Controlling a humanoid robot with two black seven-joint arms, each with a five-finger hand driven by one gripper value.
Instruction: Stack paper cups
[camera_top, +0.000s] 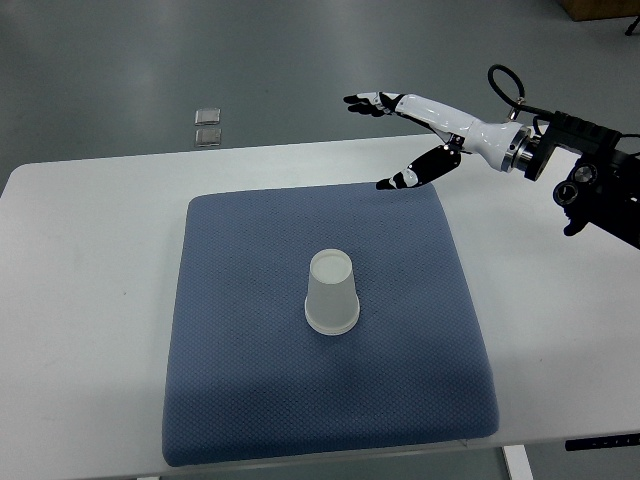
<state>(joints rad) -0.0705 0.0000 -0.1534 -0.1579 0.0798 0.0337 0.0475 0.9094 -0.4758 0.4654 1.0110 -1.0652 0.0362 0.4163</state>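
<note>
The right arm (590, 170) reaches in from the right edge, its white hand (425, 135) held high, fingers (365, 100) stretched straight and thumb (415, 175) spread apart, holding nothing.

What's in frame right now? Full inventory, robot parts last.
paper cup: 1 visible (may be a stack), translucent white, upside down, mid-mat
mat: 1, blue-grey, centred on table
table: 1, white, under mat
small squares: 2, grey, on floor beyond table's far edge
right hand: 1, white with black fingertips, open, holding nothing, above mat's far right corner, arm entering from right edge
left hand: not in view
</note>
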